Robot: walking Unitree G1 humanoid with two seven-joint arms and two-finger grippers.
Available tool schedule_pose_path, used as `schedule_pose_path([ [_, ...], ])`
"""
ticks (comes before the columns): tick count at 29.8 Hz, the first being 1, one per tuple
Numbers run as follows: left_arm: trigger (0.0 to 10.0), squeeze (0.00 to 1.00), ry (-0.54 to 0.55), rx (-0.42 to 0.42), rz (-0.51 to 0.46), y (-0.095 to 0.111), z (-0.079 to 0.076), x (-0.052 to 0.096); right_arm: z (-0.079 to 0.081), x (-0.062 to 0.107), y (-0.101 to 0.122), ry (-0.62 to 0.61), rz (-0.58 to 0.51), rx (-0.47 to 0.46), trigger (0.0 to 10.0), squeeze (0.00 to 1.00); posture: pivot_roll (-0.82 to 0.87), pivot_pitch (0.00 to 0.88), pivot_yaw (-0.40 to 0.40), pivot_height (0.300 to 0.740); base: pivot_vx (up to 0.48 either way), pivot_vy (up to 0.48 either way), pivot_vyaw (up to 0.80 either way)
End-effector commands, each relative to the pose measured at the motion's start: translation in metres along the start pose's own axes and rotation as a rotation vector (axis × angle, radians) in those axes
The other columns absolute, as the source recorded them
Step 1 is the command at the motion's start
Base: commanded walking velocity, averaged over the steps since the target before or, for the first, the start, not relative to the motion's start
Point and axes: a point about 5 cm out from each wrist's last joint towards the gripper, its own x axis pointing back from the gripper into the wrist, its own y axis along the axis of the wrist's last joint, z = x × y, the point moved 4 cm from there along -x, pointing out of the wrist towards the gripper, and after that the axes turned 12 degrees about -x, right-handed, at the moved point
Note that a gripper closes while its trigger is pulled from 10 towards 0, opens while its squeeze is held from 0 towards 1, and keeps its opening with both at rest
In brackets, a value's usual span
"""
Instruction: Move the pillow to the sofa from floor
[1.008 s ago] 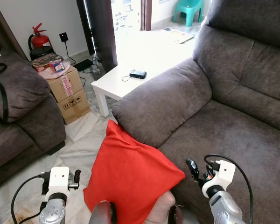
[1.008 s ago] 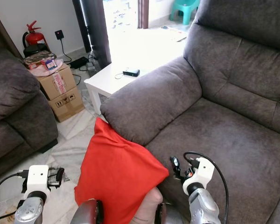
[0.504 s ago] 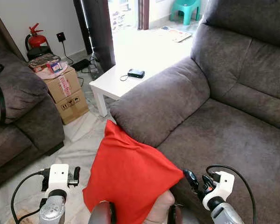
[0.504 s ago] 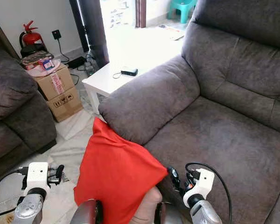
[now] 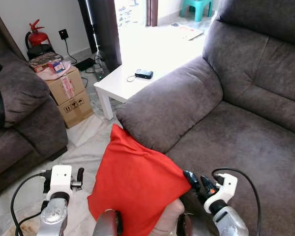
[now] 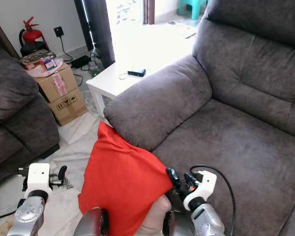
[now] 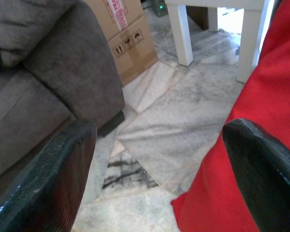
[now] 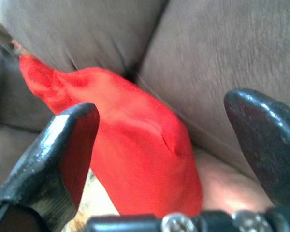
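In the left eye view we see a bright red fabric pillow [image 5: 136, 189] leaning w/ its top corner against the front of the padded armrest of a grey-brown upholstered sofa [image 5: 246, 108], its lower part over the pale marble-tile floor [image 5: 86, 142], not on the seat. Left gripper [image 5: 73, 177] sits just beside the pillow's left edge; right gripper [image 5: 195, 181] is at the pillow's right corner, next to the sofa's seat front. Behind: a small white low table [image 5: 120, 83] w/ a small dark device [image 5: 144, 74] on it, stacked brown cardboard boxes [image 5: 71, 96], a red fire extinguisher [image 5: 37, 38], a second dark grey couch [image 5: 19, 118] on the left, a teal plastic chair [image 5: 199, 9] far back. Right eye view: same scene; the right gripper's black fingers [image 6: 173, 176] touch or nearly touch the pillow's right corner, can't tell which. A rounded skin-toned shape [image 6: 155, 219] shows under the pillow at the bottom edge. Left wrist view: we see the left gripper [image 7: 159, 164] w/ its two black fingers spread wide, nothing between them but floor; the pillow lies beyond one finger. Right wrist view: right gripper [image 8: 171, 130] is also spread wide, holding nothing, w/ the pillow's corner and the sofa seam between its fingers.
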Motion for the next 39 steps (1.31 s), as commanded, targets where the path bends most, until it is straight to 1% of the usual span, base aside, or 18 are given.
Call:
schedule_pose_path([
  [1, 10.0, 0.0, -0.009, -0.002, 0.02, -0.005, 0.001, 0.0, -0.003, -0.002, 0.0, -0.051, 0.011, 0.046, 10.0, 0.0, 0.09, 0.091, 0.046, 0.616, 0.0, 0.0, 0.0],
  [5, 10.0, 0.0, -0.021, -0.013, 0.003, 0.002, -0.002, -0.004, -0.001, -0.006, 0.004, -0.063, 0.003, 0.039, 10.0, 0.0, 0.1, 0.102, 0.05, 0.616, 0.0, 0.0, 0.0],
  [7, 10.0, 0.0, -0.024, -0.011, -0.001, 0.004, -0.004, -0.006, 0.001, -0.008, 0.0, -0.065, 0.022, 0.053, 10.0, 0.0, 0.1, 0.096, 0.047, 0.616, 0.0, 0.0, 0.0],
  [9, 10.0, 0.0, -0.026, -0.016, -0.024, 0.009, -0.005, -0.007, 0.005, -0.011, -0.002, -0.05, 0.026, 0.044, 10.0, 0.0, 0.12, 0.108, 0.033, 0.616, 0.0, 0.0, 0.0],
  [11, 10.0, 0.0, -0.022, -0.016, -0.029, 0.01, -0.004, -0.006, 0.006, -0.011, -0.004, -0.048, 0.028, 0.043, 10.0, 0.0, 0.12, 0.117, 0.028, 0.616, 0.0, 0.0, 0.0],
  [14, 10.0, 0.0, -0.011, -0.012, -0.029, 0.008, -0.001, -0.005, 0.008, -0.012, -0.009, -0.046, 0.043, 0.044, 10.0, 0.0, 0.13, 0.129, 0.024, 0.616, 0.0, 0.0, 0.0],
  [15, 10.0, 0.0, -0.004, -0.012, -0.023, 0.004, 0.001, -0.002, 0.009, -0.012, -0.013, -0.042, 0.058, 0.042, 10.0, 0.0, 0.13, 0.133, 0.02, 0.616, 0.0, 0.0, 0.0],
  [19, 10.0, 0.0, 0.001, -0.013, -0.019, -0.001, 0.003, 0.003, 0.01, -0.012, -0.016, -0.04, 0.066, 0.032, 10.0, 0.0, 0.14, 0.143, 0.01, 0.616, 0.0, 0.0, 0.0],
  [21, 10.0, 0.0, 0.003, -0.012, -0.009, -0.006, 0.003, 0.006, 0.013, -0.013, -0.02, -0.026, 0.078, 0.02, 10.0, 0.0, 0.15, 0.149, 0.007, 0.616, 0.0, 0.0, 0.0],
  [25, 10.0, 0.0, -0.002, -0.012, -0.011, -0.005, 0.001, 0.007, 0.017, -0.014, -0.024, -0.003, 0.095, -0.01, 10.0, 0.0, 0.15, 0.152, 0.006, 0.616, 0.0, 0.0, 0.0],
  [27, 10.0, 0.0, -0.007, -0.01, -0.019, -0.002, 0.0, 0.005, 0.022, -0.015, -0.029, 0.032, 0.112, -0.066, 10.0, 0.0, 0.15, 0.158, 0.009, 0.616, 0.0, 0.0, 0.0],
  [30, 10.0, 0.0, -0.014, -0.011, -0.028, 0.001, -0.001, 0.003, 0.026, -0.016, -0.033, 0.058, 0.127, -0.101, 10.0, 0.0, 0.16, 0.164, 0.013, 0.616, 0.0, 0.0, 0.0],
  [36, 10.0, 0.0, -0.019, -0.016, -0.039, 0.005, -0.001, 0.001, 0.029, -0.015, -0.045, 0.055, 0.159, -0.108, 10.0, 0.0, 0.17, 0.167, 0.019, 0.616, 0.0, 0.0, 0.0],
  [39, 10.0, 0.0, -0.02, -0.019, -0.04, 0.005, 0.0, 0.001, 0.025, -0.012, -0.05, 0.029, 0.176, -0.099, 10.0, 0.0, 0.17, 0.172, 0.025, 0.616, 0.0, 0.0, 0.0],
])
